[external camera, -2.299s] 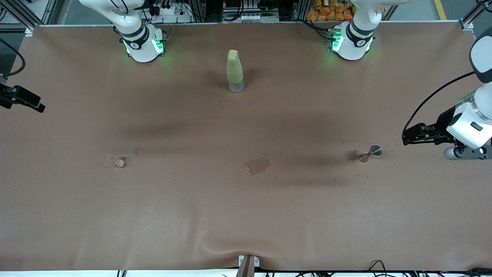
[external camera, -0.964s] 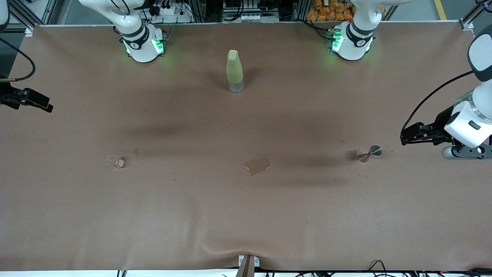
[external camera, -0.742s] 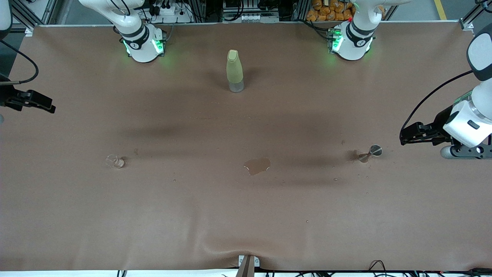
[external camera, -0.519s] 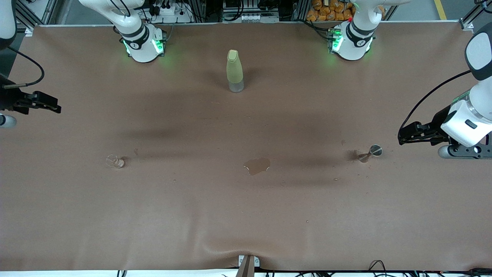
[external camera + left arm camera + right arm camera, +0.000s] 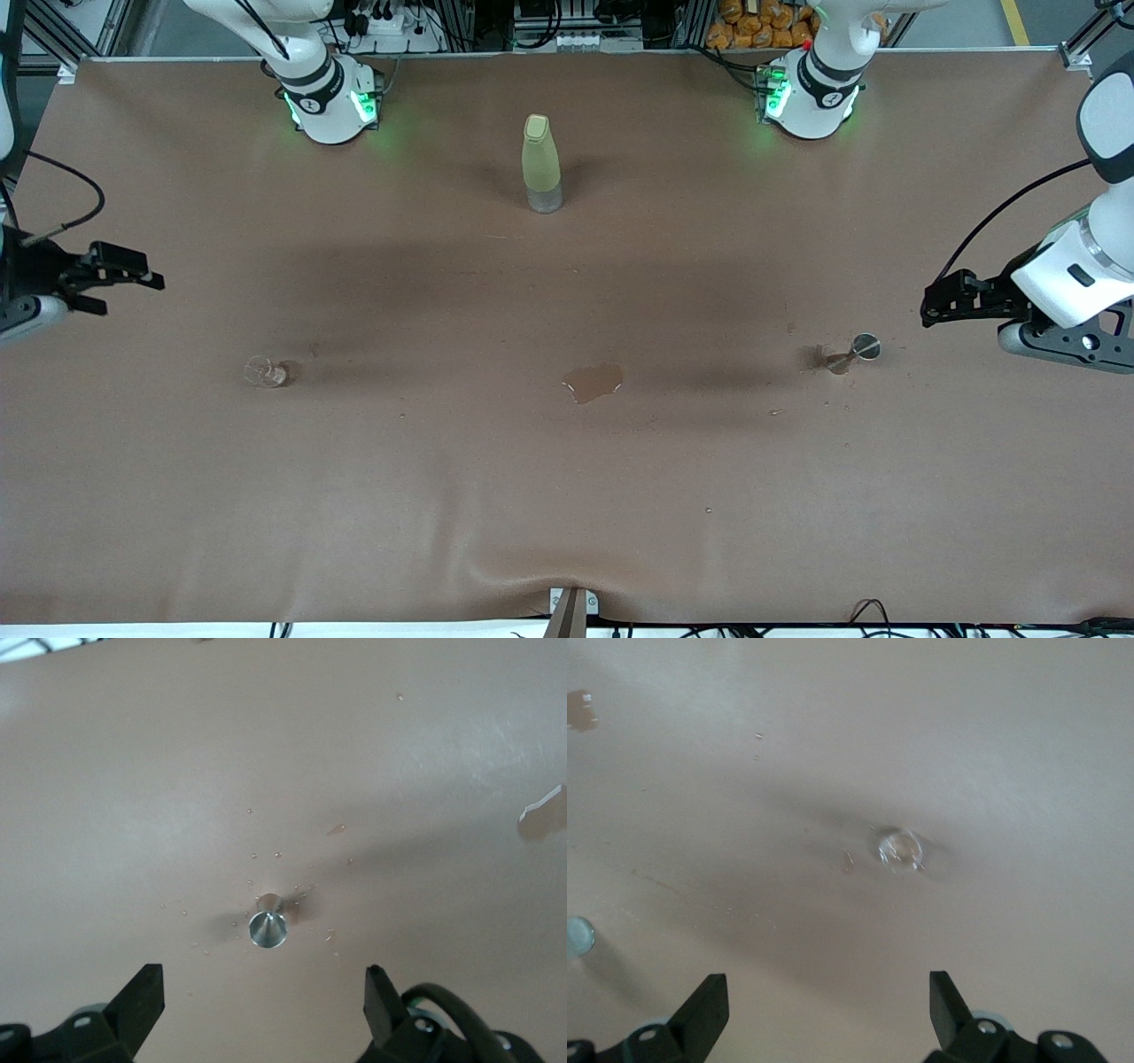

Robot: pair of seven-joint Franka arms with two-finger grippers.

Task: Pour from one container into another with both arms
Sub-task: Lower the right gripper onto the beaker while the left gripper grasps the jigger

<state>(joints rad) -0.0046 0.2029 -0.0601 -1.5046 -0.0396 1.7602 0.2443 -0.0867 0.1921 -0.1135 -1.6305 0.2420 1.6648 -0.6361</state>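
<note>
Front view: the right gripper [image 5: 142, 280] had come in from the table edge at the right arm's end and dropped toward the small clear glass [image 5: 265, 371], fingers apart, nothing held. The left gripper [image 5: 932, 303] had crept only slightly inward at the left arm's end, also spread wide and empty, above and near the small metal cup [image 5: 858, 349]. A green bottle [image 5: 540, 164] stood upright between the two bases, untouched. A puddle [image 5: 593, 382] lay mid-table, between glass and cup.

Left wrist view: the left gripper's fingers [image 5: 142, 1003] stood wide apart, with the metal cup [image 5: 267, 927] framed between them on the cloth, droplets around it.

Right wrist view: fingers [image 5: 707, 1009] wide apart, the clear glass [image 5: 899, 849] ahead, well short of a grasp.

Judgement: both arms were on approach to their containers; no grasp yet, pouring not begun.
</note>
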